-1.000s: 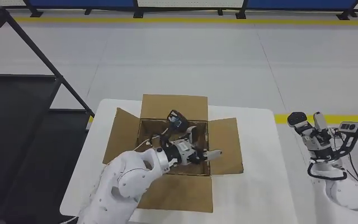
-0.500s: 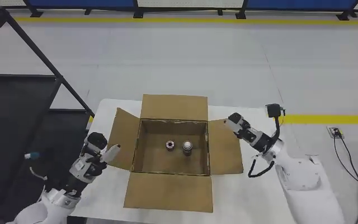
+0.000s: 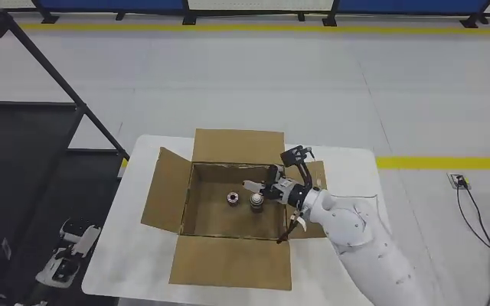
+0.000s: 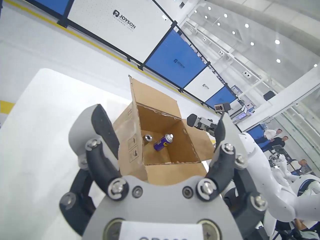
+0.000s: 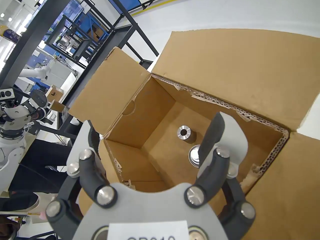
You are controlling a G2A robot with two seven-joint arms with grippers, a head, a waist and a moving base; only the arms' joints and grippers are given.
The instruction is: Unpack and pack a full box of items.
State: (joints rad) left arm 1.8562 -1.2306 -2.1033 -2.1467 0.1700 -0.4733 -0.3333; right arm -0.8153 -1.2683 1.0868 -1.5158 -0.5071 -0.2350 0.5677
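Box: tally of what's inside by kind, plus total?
Metal cylinder: 1
Spray can: 1
Total: 2

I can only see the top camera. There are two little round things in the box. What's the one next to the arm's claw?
Observer: The left wrist view shows it from the side. It's a spray can with a blue body and a white nozzle.
Operator: Is the claw open or closed? I can't tell from up here.
Observer: Open. The right wrist view shows the right gripper spread wide and holding nothing.
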